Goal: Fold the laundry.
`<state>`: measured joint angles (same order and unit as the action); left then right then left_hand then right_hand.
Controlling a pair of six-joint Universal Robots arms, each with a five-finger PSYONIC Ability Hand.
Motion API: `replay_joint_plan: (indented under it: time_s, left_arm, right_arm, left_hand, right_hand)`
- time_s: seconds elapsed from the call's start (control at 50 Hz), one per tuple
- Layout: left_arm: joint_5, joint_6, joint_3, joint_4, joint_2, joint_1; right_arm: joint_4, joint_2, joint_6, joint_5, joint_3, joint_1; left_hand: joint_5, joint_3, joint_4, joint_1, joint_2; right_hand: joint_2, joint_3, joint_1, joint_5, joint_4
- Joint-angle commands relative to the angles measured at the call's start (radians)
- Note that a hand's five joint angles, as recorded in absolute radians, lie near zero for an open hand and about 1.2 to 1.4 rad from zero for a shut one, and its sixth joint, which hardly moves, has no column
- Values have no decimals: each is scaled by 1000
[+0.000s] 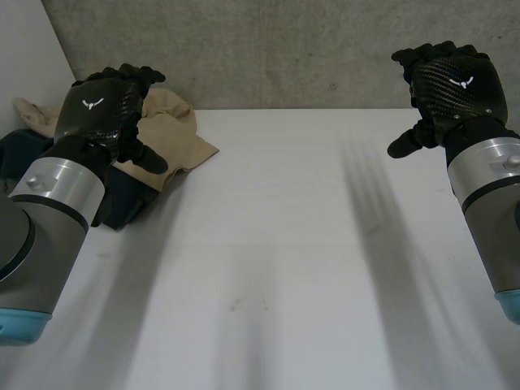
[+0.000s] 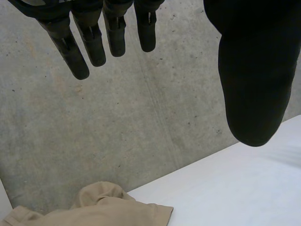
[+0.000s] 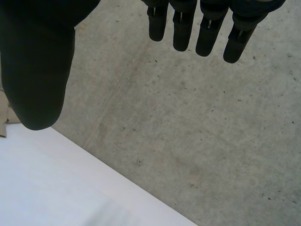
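A tan garment [image 1: 175, 134] is heaped on darker clothes [image 1: 122, 203] at the far left corner of the table [image 1: 284, 268]. The left hand [image 1: 101, 110] is held over that heap, fingers straight and nothing grasped. The right hand [image 1: 455, 81] is raised near the far right corner, likewise released.

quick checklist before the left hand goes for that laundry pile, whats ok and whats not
1. Left hand open and holding nothing: ok.
2. Right hand open, holding nothing, raised well away from the pile: ok.
3. Beige cloth near the left hand: ok, it lies just under and beyond that hand at the table's far left corner.
4. Beige cloth lying flat for folding: not ok, it is bunched on top of a dark cloth.
5. Room on the table to spread it: ok, the middle is bare.
6. Number of garments in the pile: cannot tell.
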<state>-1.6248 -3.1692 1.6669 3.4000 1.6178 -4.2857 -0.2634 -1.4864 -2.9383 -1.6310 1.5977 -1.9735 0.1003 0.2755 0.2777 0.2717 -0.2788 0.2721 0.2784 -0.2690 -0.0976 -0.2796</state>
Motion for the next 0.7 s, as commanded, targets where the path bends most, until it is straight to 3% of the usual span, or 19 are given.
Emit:
replay_joint_plan:
  time_s: [0.02, 0.28, 0.46, 0.6, 0.7]
  left_arm:
    - [10, -2, 1, 2, -4, -2]
    - [97, -20, -48, 9, 11, -38]
    - [198, -216, -295, -21, 304, -244]
    - [367, -371, -465, -44, 543, -293]
    - [413, -417, -535, -45, 654, -344]
  right_arm:
    - [0, 0, -2, 0, 2, 2]
    - [0, 0, -1, 3, 2, -5]
    - [1, 6, 2, 3, 2, -7]
    - [1, 9, 4, 5, 2, -7]
    - [1, 12, 4, 3, 2, -7]
  left_hand:
    - [-97, -97, -99, -93, 101]
    - [-76, -77, -79, -73, 80]
    - [79, 78, 76, 82, -75]
    - [311, 311, 308, 314, -307]
    - [309, 308, 306, 312, -305]
  right_hand:
    - [-98, -104, 94, 98, 105]
    - [-98, -104, 94, 98, 105]
    - [-98, -104, 94, 98, 105]
    - [-98, -104, 94, 98, 105]
    - [-98, -104, 94, 98, 105]
